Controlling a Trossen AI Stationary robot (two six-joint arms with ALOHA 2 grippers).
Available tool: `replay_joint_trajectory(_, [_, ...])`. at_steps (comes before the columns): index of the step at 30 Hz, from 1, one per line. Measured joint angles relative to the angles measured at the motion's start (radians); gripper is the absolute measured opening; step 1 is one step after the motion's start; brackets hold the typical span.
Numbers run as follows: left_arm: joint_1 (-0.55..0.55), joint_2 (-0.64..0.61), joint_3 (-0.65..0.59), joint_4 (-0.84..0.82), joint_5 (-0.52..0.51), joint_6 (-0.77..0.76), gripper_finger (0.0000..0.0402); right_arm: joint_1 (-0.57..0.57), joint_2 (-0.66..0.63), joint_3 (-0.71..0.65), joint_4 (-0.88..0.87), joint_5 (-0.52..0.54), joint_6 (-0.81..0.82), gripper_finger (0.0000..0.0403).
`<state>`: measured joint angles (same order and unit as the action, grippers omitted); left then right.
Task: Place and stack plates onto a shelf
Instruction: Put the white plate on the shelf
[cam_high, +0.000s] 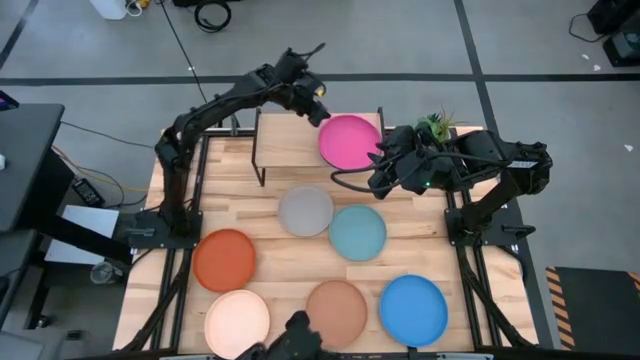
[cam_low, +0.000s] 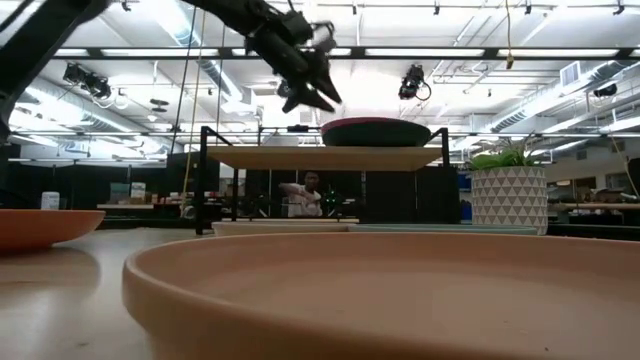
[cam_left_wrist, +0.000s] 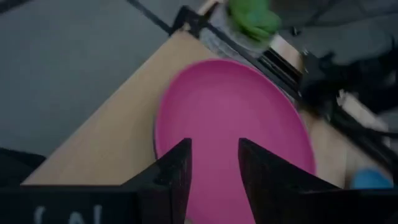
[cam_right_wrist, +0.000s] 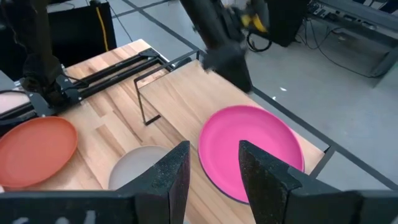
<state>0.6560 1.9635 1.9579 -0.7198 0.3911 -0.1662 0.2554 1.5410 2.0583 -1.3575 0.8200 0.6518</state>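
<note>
The pink plate (cam_high: 350, 141) lies flat on the right half of the light-wood shelf (cam_high: 288, 148); in the low view the pink plate (cam_low: 375, 131) rests on a dark green plate on the shelf board (cam_low: 300, 158). My left gripper (cam_high: 322, 114) hovers open above the shelf, just left of the plate and clear of it (cam_low: 318, 99). My right gripper (cam_high: 378, 166) is open too, beside the plate's right edge and apart from it. Both wrist views look past open fingers at the pink plate (cam_left_wrist: 230, 124) (cam_right_wrist: 252, 146).
On the slatted tabletop lie a grey plate (cam_high: 305, 211), a light blue plate (cam_high: 357, 232), an orange plate (cam_high: 224, 259), a cream plate (cam_high: 237, 321), a tan plate (cam_high: 336, 311) and a bright blue plate (cam_high: 413, 309). A potted plant (cam_high: 436, 127) stands right of the shelf.
</note>
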Motion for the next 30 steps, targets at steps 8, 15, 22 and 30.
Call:
replay_joint_trajectory(8, [-0.093, -0.212, -0.074, -0.245, 0.004, 0.359, 0.0126, 0.000, 0.000, 0.000, -0.085, 0.016, 0.067, 0.0143])
replay_joint_trajectory(15, [-0.222, -0.479, -0.419, -0.244, 0.104, 0.415, 0.0125, 0.000, 0.000, 0.000, -0.096, 0.033, 0.076, 0.0143])
replay_joint_trajectory(22, [-0.388, -0.706, -0.752, -0.240, 0.114, 0.273, 0.0125, -0.008, 0.000, 0.000, -0.069, 0.033, 0.006, 0.0143])
replay_joint_trajectory(30, [-0.499, -0.818, -1.066, -0.201, 0.035, 0.125, 0.0125, -0.024, 0.001, 0.000, -0.025, 0.023, -0.072, 0.0143])
